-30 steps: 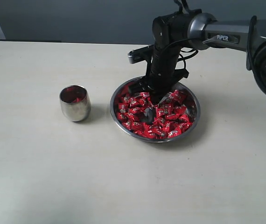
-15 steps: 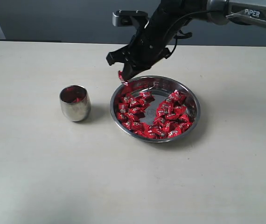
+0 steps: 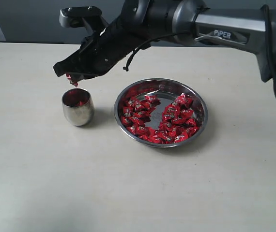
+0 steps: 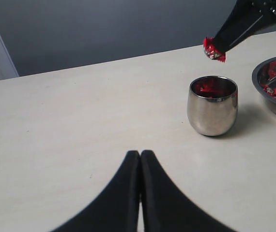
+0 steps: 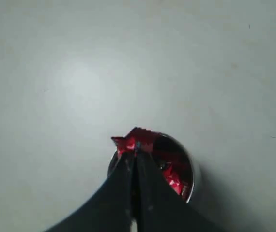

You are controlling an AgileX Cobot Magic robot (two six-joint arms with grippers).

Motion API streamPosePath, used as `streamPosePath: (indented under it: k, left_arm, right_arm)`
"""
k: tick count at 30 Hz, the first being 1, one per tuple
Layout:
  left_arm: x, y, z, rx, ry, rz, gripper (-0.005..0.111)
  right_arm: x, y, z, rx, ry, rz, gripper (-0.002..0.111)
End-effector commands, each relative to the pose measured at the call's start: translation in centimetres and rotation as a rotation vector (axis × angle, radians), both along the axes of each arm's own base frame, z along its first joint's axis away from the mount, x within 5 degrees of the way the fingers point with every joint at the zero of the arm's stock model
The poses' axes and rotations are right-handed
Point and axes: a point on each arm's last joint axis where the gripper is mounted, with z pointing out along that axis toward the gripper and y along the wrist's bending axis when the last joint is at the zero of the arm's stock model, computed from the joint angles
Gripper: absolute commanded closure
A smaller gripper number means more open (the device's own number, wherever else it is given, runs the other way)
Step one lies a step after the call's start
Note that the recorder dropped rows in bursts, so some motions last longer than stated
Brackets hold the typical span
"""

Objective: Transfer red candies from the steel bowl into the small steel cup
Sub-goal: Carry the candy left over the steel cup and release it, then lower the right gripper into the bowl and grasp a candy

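- Here, in the upper left of the exterior view, the right gripper is pinched shut on a single red candy, holding it by a corner of its crinkled wrapper.
- That candy hangs just above the small steel cup, which stands at centre left of the frame and already holds a few red pieces.
- The steel bowl sits at the centre of the frame, just right of the cup, with the remaining red candies heaped round its sides.
- The left gripper has its jaws pressed together with nothing between them, over the pale table.
- Each candy looks light and small, its foil slick and easily crumpled. A pinch across the twisted wrapper edge seems the best hold, though so thin a hold may slip.
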Motion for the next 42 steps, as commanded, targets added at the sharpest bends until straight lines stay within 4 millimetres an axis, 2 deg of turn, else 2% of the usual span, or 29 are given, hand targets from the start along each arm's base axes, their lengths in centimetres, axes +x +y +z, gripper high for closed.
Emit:
streamPosePath:
  k: [1, 5, 6, 7, 10, 12, 16, 19, 23, 25, 29, 32, 36, 42]
  left_arm:
    - [0.0, -0.1, 0.1, -0.007, -0.012, -0.01, 0.106]
    - [0.0, -0.1, 0.1, -0.007, -0.012, -0.01, 0.106]
    - [0.0, -0.1, 0.1, -0.007, -0.012, -0.01, 0.106]
    - [0.0, -0.1, 0.1, -0.007, -0.012, -0.01, 0.106]
    - [0.0, -0.1, 0.1, -0.007, -0.012, -0.01, 0.106]
    - [0.0, -0.1, 0.1, -0.007, -0.012, -0.01, 0.106]
    - [0.0, -0.1, 0.1, -0.007, -0.012, -0.01, 0.106]
    - [0.0, -0.1, 0.1, -0.007, -0.012, -0.01, 0.106]
    - [0.0, -0.1, 0.1, -0.007, -0.012, -0.01, 0.106]
    - [0.0, -0.1, 0.1, -0.007, -0.012, -0.01, 0.106]
    - [0.0, -0.1, 0.1, -0.007, -0.012, -0.01, 0.106]
    - [0.0, -0.1, 0.1, -0.007, -0.012, -0.01, 0.106]
    - [0.0, -0.1, 0.1, -0.007, -0.012, -0.01, 0.106]
    - [0.0, -0.1, 0.1, -0.007, -0.012, -0.01, 0.106]
  right_arm:
    - [0.4, 0.3, -1.9, -0.017, 0.005, -0.005, 0.109]
    - [0.5, 0.3, -2.3, -0.025, 0.009, -0.004, 0.108]
    - [0.5, 0.3, -2.3, -0.025, 0.009, -0.004, 0.105]
    - [0.5, 0.3, -2.3, -0.025, 0.009, -0.004, 0.101]
    - [0.5, 0.3, -2.3, -0.025, 0.009, -0.004, 0.079]
    - [0.5, 0.3, -2.3, -0.025, 0.009, -0.004, 0.07]
    - [0.5, 0.3, -2.4, -0.029, 0.007, -0.001, 0.072]
    - [0.5, -0.2, -1.6, -0.065, -0.027, 0.005, 0.072]
    - [1.1, -2.7, -0.2, -0.157, 0.04, -0.145, 0.072]
    - [1.6, -4.4, -0.1, -0.269, 0.037, -0.189, 0.072]
    - [2.1, -7.2, -0.8, -0.443, 0.087, -0.23, 0.072]
    - [2.0, -8.3, -1.8, -0.501, 0.184, -0.231, 0.072]
    - [1.4, -8.6, -2.4, -0.534, 0.268, -0.2, 0.072]
    - [0.9, -7.6, -3.6, -0.471, 0.332, -0.093, 0.07]
